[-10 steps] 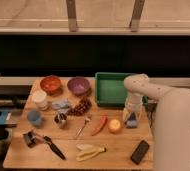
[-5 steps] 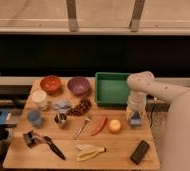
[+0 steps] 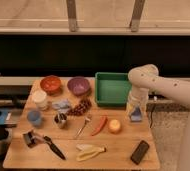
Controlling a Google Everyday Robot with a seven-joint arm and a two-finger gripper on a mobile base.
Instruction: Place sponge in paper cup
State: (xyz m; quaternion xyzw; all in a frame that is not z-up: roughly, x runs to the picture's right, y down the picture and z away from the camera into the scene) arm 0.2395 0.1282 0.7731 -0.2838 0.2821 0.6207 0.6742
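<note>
The sponge (image 3: 136,118), a small light-blue block, is held up above the table's right edge just right of the orange ball (image 3: 115,126). My gripper (image 3: 135,114) points straight down onto it from the white arm (image 3: 144,80), shut on the sponge, whose lower part shows beneath the fingers. The paper cup (image 3: 39,98), short and off-white, stands far off at the left side of the table, in front of the orange bowl (image 3: 50,84).
A green tray (image 3: 113,89) lies just behind the gripper, a purple bowl (image 3: 78,85) left of it. Between sponge and cup lie a red pepper (image 3: 100,125), grapes (image 3: 81,106), cloth (image 3: 62,105), metal cup (image 3: 61,120) and blue cup (image 3: 34,118). Banana (image 3: 90,151) and black slab (image 3: 140,151) lie in front.
The gripper closed its fingers on the sponge and lifted it. The arm's upper part rose; nothing else on the table moved.
</note>
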